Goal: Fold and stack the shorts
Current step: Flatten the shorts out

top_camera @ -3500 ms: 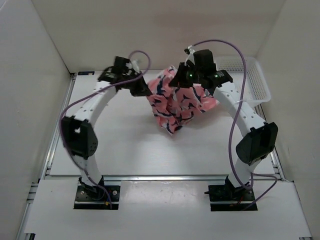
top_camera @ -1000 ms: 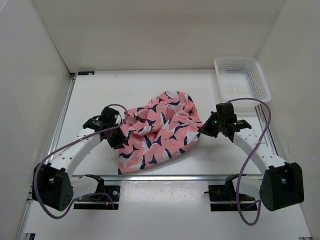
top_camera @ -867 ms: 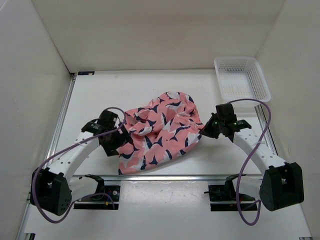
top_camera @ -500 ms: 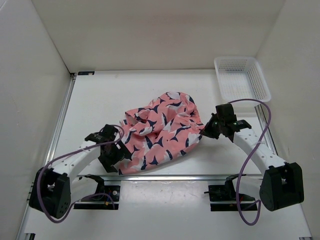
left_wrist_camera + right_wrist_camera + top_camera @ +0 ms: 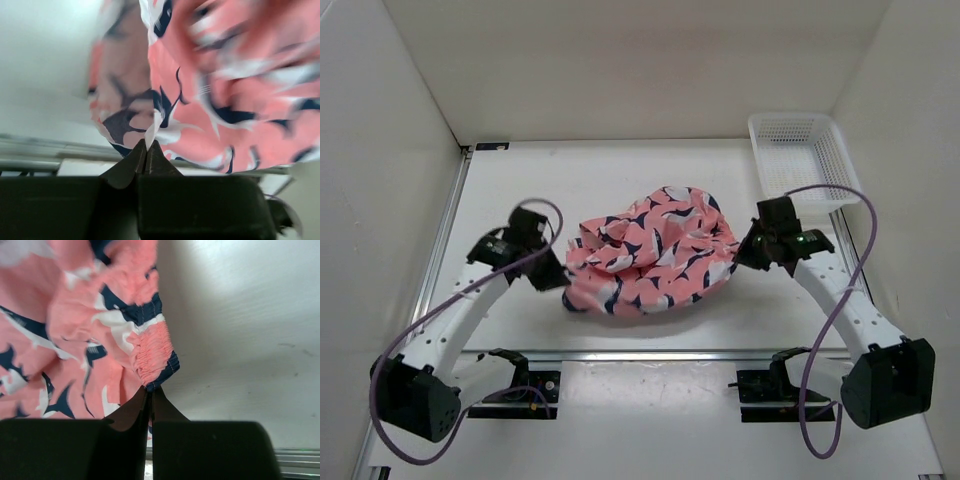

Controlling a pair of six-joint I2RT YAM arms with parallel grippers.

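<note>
The salmon-pink shorts (image 5: 655, 250) with navy and white whale shapes hang bunched between my two grippers over the middle of the table. My left gripper (image 5: 560, 281) is shut on the shorts' left edge; in the left wrist view a thin fold of the shorts (image 5: 210, 100) is pinched at the left gripper's tips (image 5: 147, 145). My right gripper (image 5: 741, 250) is shut on the right edge; in the right wrist view the right gripper's tips (image 5: 151, 390) pinch the elastic waistband of the shorts (image 5: 100, 340).
A white plastic mesh basket (image 5: 804, 158) stands at the back right corner. White walls enclose the table on three sides. A metal rail (image 5: 640, 354) runs along the table's front edge, just below the hanging fabric.
Both arms brought the shorts down from the back and spread them only partly. Since half a second ago my left gripper rose and moved back, lifting the near left edge and bunching the fabric.
</note>
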